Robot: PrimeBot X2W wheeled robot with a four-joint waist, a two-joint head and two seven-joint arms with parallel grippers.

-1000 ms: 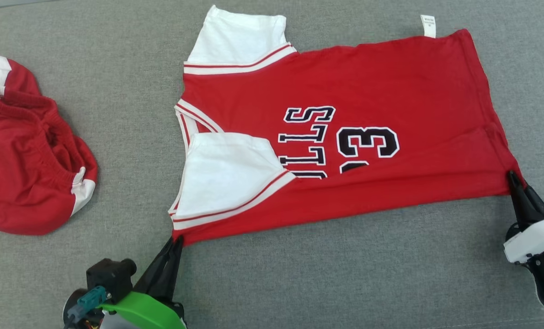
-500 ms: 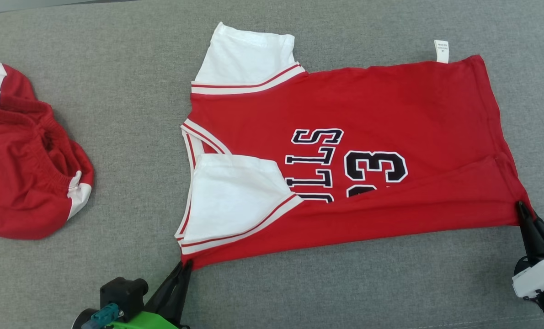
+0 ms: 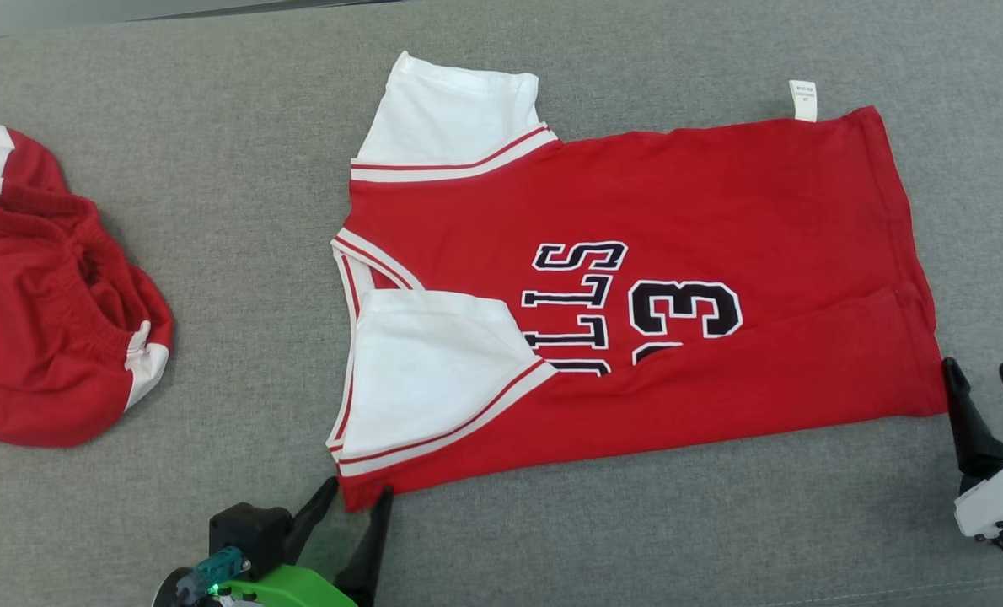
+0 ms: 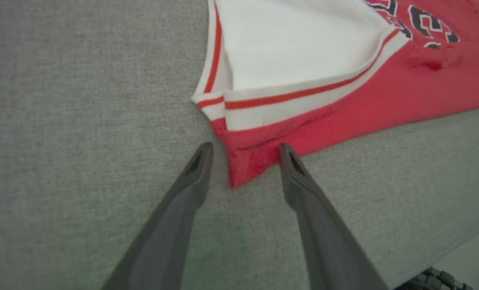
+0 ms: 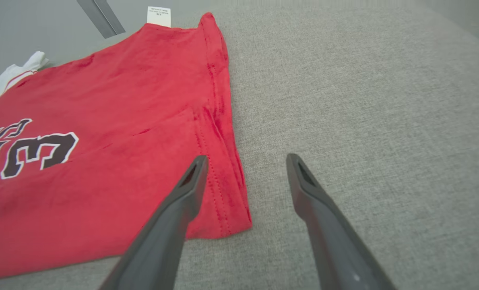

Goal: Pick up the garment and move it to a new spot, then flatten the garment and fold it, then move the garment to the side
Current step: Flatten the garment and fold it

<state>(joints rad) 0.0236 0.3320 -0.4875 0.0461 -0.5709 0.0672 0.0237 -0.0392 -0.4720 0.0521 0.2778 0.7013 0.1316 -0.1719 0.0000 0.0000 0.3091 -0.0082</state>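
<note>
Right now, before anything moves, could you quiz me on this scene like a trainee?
1. True or false: the left gripper is clamped shut on the red shirt.
2. Where is the shirt's white tag? A) far edge B) near edge C) collar
3. What lies crumpled at the robot's left on the grey cloth?
Key: 1 false, both it and the right gripper stand open; 2 A; 3 a red and white bundle.

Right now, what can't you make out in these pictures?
- Head view: start of the lettering, hidden under the folded edge of the jersey.
- Head view: label print, too small to read.
- Head view: red bundle, cut off by the left edge.
</note>
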